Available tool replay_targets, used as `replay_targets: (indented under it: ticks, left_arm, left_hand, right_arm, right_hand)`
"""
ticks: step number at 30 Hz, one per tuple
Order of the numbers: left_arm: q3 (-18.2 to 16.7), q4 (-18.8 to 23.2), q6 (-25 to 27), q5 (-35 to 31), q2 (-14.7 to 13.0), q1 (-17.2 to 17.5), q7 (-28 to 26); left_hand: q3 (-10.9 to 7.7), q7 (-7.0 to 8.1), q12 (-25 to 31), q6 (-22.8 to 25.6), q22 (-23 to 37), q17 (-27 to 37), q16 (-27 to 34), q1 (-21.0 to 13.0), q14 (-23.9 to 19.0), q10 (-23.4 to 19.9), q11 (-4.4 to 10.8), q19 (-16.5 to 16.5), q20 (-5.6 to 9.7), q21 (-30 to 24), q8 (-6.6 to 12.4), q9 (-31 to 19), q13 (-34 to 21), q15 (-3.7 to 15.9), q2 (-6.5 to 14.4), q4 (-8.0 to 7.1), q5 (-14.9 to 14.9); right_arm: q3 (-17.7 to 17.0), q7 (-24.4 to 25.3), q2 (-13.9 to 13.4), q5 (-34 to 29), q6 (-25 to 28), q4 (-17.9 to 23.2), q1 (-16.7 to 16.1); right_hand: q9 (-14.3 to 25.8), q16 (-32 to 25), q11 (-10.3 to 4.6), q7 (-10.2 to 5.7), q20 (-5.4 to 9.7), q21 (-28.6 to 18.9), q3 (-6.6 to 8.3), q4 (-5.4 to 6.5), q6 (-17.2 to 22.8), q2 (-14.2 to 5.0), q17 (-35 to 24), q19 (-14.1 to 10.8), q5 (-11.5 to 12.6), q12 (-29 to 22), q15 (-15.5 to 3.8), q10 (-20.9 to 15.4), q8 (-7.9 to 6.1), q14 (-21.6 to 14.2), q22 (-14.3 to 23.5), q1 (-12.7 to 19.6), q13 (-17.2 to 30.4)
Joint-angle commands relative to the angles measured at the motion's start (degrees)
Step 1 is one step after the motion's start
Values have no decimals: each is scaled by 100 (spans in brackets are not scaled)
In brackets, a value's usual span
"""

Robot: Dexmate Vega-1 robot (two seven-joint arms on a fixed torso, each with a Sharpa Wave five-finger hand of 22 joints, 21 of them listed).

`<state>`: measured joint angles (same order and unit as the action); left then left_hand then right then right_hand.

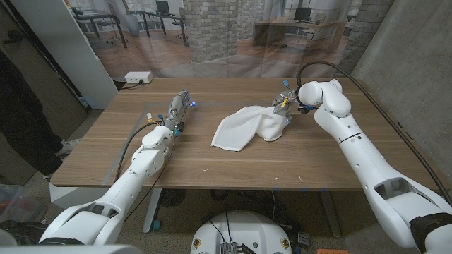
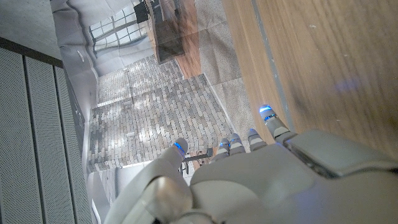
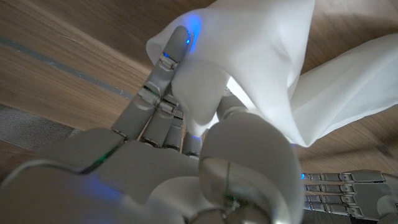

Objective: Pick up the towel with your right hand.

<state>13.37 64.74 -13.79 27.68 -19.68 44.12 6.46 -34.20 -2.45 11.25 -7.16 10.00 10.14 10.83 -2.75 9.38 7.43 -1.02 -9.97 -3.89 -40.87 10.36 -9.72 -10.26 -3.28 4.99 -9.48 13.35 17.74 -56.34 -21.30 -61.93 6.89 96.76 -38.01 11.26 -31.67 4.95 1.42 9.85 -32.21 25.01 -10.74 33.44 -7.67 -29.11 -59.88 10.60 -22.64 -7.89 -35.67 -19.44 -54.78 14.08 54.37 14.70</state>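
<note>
Cloth is bunched between the fingers and thumb of the right hand, which pinches one corner of the towel at the table's right side. Most of the towel drapes down onto the wood toward the middle. A good lift likely calls for keeping that pinch firm and rising straight up until the trailing end clears. The left hand waits well apart, fingers extended, holding nothing.

Even, soft indoor light; the table shows faint shadows, and the wrist views look slightly blurred up close.
</note>
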Motion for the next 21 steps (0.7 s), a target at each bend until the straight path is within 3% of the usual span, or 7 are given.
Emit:
replay_targets:
  ticks: [1, 4, 9, 21]
  left_arm:
    - [-9, -90, -13, -30, 41, -56, 0]
    - [-8, -112, -15, -40, 48, -72, 9]
    - [-12, -145, -7, -51, 64, -96, 7]
    - [-11, -268, -36, -89, 120, -185, 38]
  left_hand:
    - [-16, 42, -3, 5, 20, 13, 0, 54, 30, 26, -15, -165, -22, 4, -2, -17, -8, -11, 391, 9, -19]
    - [-15, 48, -2, 6, 21, 13, 1, 55, 29, 25, -18, -164, -21, 9, -1, -17, -8, -9, 389, 10, -20]
    - [-14, 44, -2, 9, 21, 13, 1, 57, 27, 26, -12, -161, -19, 16, -1, -17, -8, -9, 385, 11, -21]
    - [-12, 45, -4, 4, 21, 12, 0, 60, 30, 31, -20, -160, -17, 33, -3, -17, -8, -10, 378, 13, -23]
  right_arm:
    - [80, 100, 42, -147, 2, -116, 72]
    - [68, 195, 43, -152, -41, -125, 62]
    - [18, 386, 52, -104, -126, -135, 36]
    - [-130, 813, 6, 98, -379, -16, -49]
  right_hand:
    - [88, 28, -17, 82, 192, -364, 143, -6, 996, -44, -375, 378, -14, -457, -541, -549, -148, -73, 188, 1239, 257]
    - [231, -12, 27, 104, 219, -653, 82, 53, 1523, -113, -612, 544, -41, -791, -534, -854, -276, -337, 328, 1712, 466]
    - [398, -45, 62, 144, 273, -979, -11, 76, 1641, -118, -834, 619, -41, -1016, -533, -919, -288, -578, 485, 2076, 680]
    - [548, 33, 49, 161, 257, -1273, -110, 127, 1737, -113, -973, 749, -26, -1185, -527, -924, -301, -642, 638, 2290, 865]
